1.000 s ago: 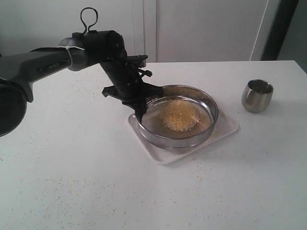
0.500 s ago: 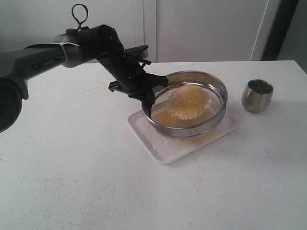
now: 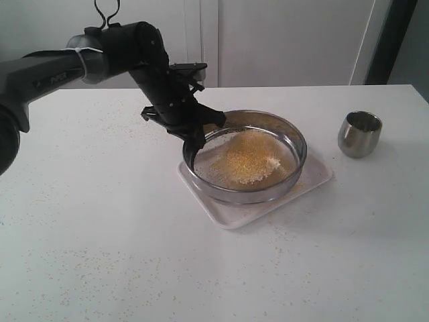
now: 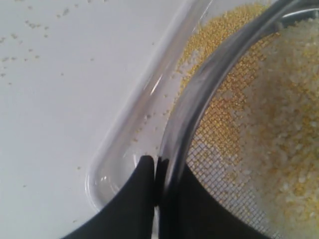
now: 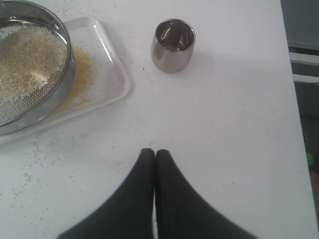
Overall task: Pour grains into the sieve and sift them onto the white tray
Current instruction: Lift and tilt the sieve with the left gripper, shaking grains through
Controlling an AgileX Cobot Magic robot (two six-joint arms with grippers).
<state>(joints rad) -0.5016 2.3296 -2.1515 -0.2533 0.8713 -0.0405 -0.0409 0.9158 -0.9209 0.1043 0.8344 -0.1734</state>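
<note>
Small steel cup [image 3: 359, 133] stands upright on the white table [image 3: 134, 255], out on the right. Its inside looks like bare shiny metal, though the glare makes that hard to call. Tiny yellowish specks [image 3: 100, 268] dot the tabletop. Pale wall panels [image 3: 288, 40] stand behind.

- left arm [image 3: 53, 70] stretches in from the side, wrist bent down
- left gripper [image 3: 194, 146] pinches sieve [image 3: 249, 195] rim, one finger each side
- right gripper [image 5: 154, 153] fully closed, empty

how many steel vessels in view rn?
2. The sieve over the white tray, its rim clamped by the left gripper; the small steel cup, upright on the table, right of the tray in the exterior view. Nothing seems to hide a third.
</note>
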